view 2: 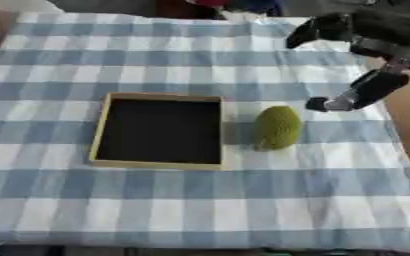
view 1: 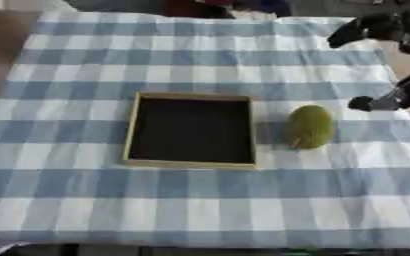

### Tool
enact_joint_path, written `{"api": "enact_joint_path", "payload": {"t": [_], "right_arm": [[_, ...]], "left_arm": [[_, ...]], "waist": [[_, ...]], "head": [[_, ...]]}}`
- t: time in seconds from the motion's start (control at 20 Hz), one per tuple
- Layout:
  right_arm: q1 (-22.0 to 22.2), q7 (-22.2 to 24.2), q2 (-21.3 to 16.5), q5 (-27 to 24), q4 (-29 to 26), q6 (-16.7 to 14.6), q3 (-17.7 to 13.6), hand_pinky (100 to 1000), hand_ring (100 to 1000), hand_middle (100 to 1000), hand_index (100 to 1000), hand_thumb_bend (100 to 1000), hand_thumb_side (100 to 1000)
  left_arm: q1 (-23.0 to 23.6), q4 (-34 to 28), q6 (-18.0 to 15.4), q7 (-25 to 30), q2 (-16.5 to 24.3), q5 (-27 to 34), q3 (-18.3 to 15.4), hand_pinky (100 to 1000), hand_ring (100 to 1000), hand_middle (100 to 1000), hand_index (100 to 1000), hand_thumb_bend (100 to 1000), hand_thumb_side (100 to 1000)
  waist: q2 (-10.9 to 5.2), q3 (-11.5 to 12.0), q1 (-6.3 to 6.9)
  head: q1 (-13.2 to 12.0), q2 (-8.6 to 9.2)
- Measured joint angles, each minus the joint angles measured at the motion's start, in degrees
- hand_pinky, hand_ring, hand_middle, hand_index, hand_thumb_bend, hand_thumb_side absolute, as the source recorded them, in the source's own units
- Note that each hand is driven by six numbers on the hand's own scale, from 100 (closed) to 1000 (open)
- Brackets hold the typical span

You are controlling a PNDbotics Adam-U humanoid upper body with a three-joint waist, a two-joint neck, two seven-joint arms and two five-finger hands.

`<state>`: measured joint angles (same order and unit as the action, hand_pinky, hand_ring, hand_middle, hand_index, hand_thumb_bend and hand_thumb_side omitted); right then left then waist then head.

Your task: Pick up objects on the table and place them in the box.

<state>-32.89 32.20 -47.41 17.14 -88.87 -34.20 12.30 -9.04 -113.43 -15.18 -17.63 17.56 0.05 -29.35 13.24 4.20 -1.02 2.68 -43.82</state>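
Box (view 1: 191,164) sits mid-frame, shallow, tan rim, dark inside, nothing in it. Green bumpy oval fruit (view 2: 278,128) lies just right of the box, not touching it. Tabletop carries a blue-and-white checked cloth (view 1: 200,210), mostly bare. Right hand (view 2: 366,90) at the upper right, above the cloth and up-right of the fruit, fingers spread, holding nothing. Dark shapes along the far top edge, unclear.

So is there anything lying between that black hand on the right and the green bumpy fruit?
No. In the right eye view only bare checked tablecloth lies between the right hand and the green fruit; they are apart.
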Motion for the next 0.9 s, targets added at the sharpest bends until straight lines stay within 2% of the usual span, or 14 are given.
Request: {"api": "enact_joint_path", "payload": {"t": [0.2, 0.35, 0.65, 0.9], "right_arm": [[-0.6, 1.8, 1.0, -0.8, 1.8, 1.8, 1.2, 865, 904, 843, 898, 473, 217], [-1.1, 3.5, 2.4, -1.4, 3.6, 3.4, 2.0, 866, 915, 850, 901, 494, 100], [-2.4, 7.2, 5.9, -1.7, 8.0, 7.2, 3.3, 864, 917, 844, 904, 500, 100], [-2.9, 8.8, 8.0, -1.2, 10.7, 8.7, 3.7, 865, 917, 847, 907, 502, 100]], "left_arm": [[0.0, 0.0, 0.0, 0.2, 0.0, 0.1, 0.2, 636, 510, 690, 818, 100, 509], [0.0, 0.0, 0.0, 0.3, 0.0, 0.2, 0.2, 636, 510, 690, 818, 100, 511], [0.0, 0.0, 0.1, 0.5, 0.0, 0.3, 0.2, 636, 510, 690, 819, 100, 513], [0.0, 0.0, 0.1, 0.5, -0.1, 0.4, 0.2, 637, 510, 690, 819, 100, 514]], "waist": [[0.0, 0.0, 0.05], [0.0, 0.1, 0.18], [0.15, 0.4, 0.26], [0.19, 0.5, 0.46]], "head": [[0.1, 0.0], [0.3, 0.0], [0.5, 0.0], [0.6, 0.0]]}}
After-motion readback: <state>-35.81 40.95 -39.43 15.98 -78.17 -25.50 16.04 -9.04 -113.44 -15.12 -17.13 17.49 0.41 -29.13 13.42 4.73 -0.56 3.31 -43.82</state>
